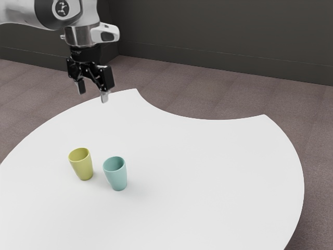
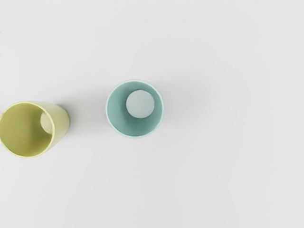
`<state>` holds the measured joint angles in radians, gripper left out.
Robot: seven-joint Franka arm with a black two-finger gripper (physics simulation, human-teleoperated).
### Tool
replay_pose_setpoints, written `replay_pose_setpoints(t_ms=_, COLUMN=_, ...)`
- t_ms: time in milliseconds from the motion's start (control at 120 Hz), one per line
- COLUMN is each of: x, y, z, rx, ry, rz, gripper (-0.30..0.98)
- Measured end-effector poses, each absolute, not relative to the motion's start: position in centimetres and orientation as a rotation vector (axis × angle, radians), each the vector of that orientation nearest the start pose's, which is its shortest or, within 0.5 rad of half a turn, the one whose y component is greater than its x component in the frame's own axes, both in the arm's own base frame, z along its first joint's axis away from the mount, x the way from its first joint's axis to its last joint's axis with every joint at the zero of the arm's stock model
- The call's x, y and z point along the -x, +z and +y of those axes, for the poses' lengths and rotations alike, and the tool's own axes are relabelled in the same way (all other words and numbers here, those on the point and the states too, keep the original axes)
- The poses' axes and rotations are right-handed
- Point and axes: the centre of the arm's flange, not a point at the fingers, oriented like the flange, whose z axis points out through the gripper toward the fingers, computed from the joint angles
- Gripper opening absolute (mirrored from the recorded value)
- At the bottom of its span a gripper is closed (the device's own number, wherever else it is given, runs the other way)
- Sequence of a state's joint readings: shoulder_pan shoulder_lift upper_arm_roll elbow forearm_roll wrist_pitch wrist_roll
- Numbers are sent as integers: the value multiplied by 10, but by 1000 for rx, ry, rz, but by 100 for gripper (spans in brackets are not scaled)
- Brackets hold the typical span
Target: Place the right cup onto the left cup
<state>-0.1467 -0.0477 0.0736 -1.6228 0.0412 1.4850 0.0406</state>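
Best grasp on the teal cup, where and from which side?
Outer wall of the teal cup, high up near the rim, from straight above. It stands upright, mouth up, and narrows toward its base, so a high grip should resist it slipping down. I'd close the claw crosswise to the line between cups, keeping clear of the yellow cup beside it.

We can read no words, numbers or brand names; the round emblem point(image 1: 62, 8) on the arm point(image 1: 21, 11) bears pale marks we cannot make out

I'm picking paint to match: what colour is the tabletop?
The tabletop is white, clearest in the exterior view.
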Motion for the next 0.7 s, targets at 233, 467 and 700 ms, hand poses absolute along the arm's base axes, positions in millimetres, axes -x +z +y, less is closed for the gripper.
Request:
replay_pose_setpoints(t_ms=233, x=-531, y=611, z=-30, rx=3089, ry=126, rz=179, gripper=69)
replay_pose_setpoints(t_ms=467, x=-532, y=577, z=-25, rx=3107, ry=185, rz=165, gripper=69)
replay_pose_setpoints(t_ms=700, x=-534, y=543, z=-8, rx=3127, ry=262, rz=106, gripper=63)
